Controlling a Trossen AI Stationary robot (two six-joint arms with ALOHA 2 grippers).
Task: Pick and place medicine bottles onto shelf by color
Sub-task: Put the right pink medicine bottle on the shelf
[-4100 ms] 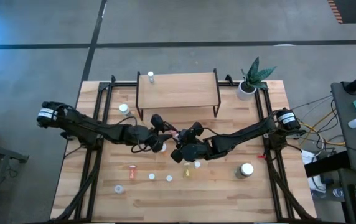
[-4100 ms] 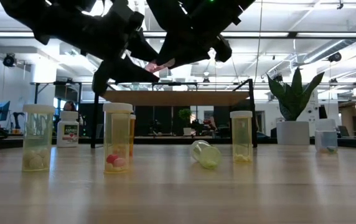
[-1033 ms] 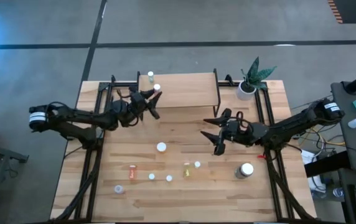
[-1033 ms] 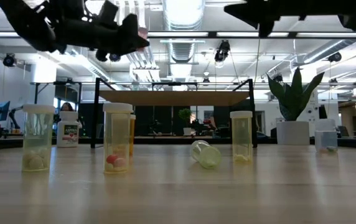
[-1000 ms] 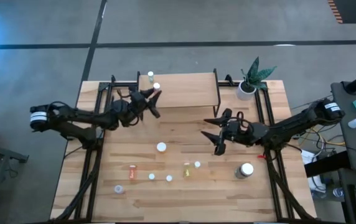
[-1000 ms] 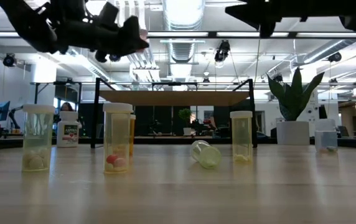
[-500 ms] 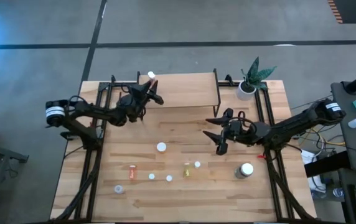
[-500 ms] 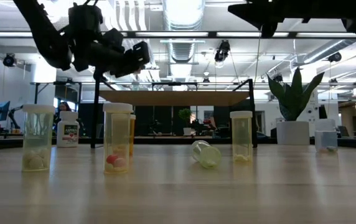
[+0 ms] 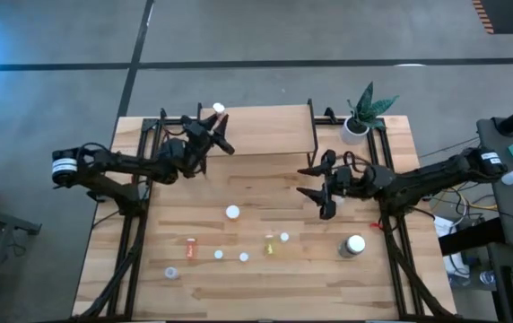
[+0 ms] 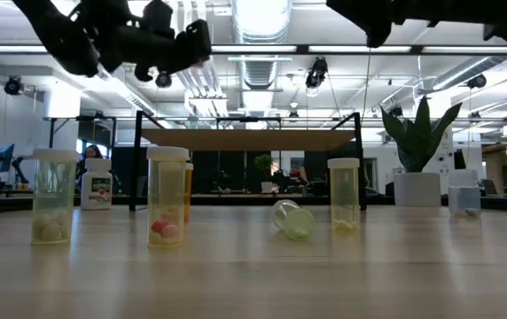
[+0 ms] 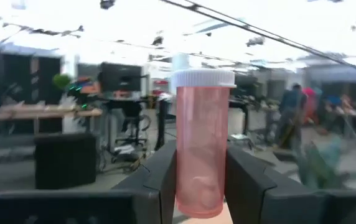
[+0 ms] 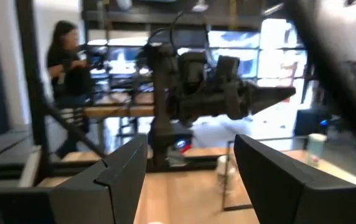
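The left gripper [image 9: 223,139] hung over the shelf's [image 9: 265,130] left end, its fingers [image 11: 165,180] clamped on an upright pink bottle [image 11: 201,143] with a white cap. In the high view a white cap [image 9: 218,109] showed at the shelf's back left corner, just beyond that gripper; whether it belonged to the held bottle or to one standing there could not be told.

The right gripper [image 9: 315,182] hovered over the table [image 9: 382,278] in front of the shelf's right end, jaws spread and holding nothing.

On the table toward the front stood a loose row of small bottles [image 9: 243,257], with a white-capped one [image 9: 232,213] nearer the middle and a larger bottle [image 9: 356,244] to the right. In the low view two bottles [image 10: 292,219] lay on their sides. A potted plant [image 9: 360,117] stood at the back right corner. People showed in the room behind.
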